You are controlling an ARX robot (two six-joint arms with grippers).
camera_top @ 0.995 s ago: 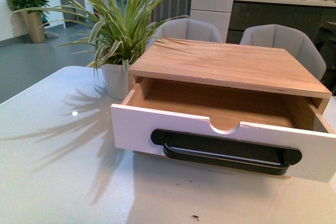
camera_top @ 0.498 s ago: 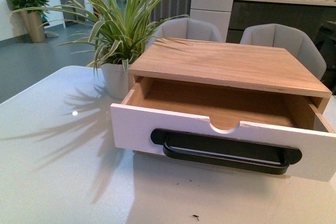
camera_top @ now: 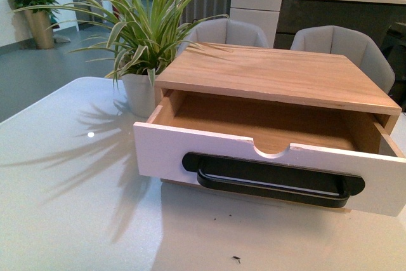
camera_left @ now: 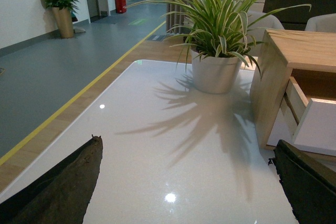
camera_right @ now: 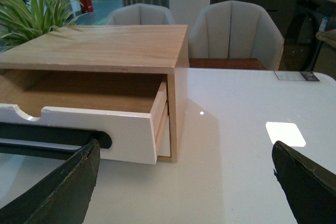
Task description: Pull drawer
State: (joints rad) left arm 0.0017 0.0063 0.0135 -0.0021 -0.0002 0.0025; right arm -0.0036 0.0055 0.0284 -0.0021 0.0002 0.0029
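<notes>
Nothing on the table (camera_top: 63, 207) has moved since the earlier frame; the drawer (camera_top: 266, 166) stays pulled out of its wooden cabinet (camera_top: 279, 74).
You see both claws spread wide over the tabletop, left gripper (camera_left: 184, 182) and right gripper (camera_right: 184, 182), holding nothing; the potted plant (camera_top: 139, 93) stands beside the cabinet.

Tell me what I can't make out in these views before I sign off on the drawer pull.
- Drawer floor near the front, front view: hidden behind its own white front panel.
- Drawer's right end, front view: cut off by the picture edge.
- Handle, right wrist view: only one end shows; the rest is cut off by the edge and a gripper finger.
- Both grippers: absent from the front view; wrist views show only wide-apart finger edges.
</notes>
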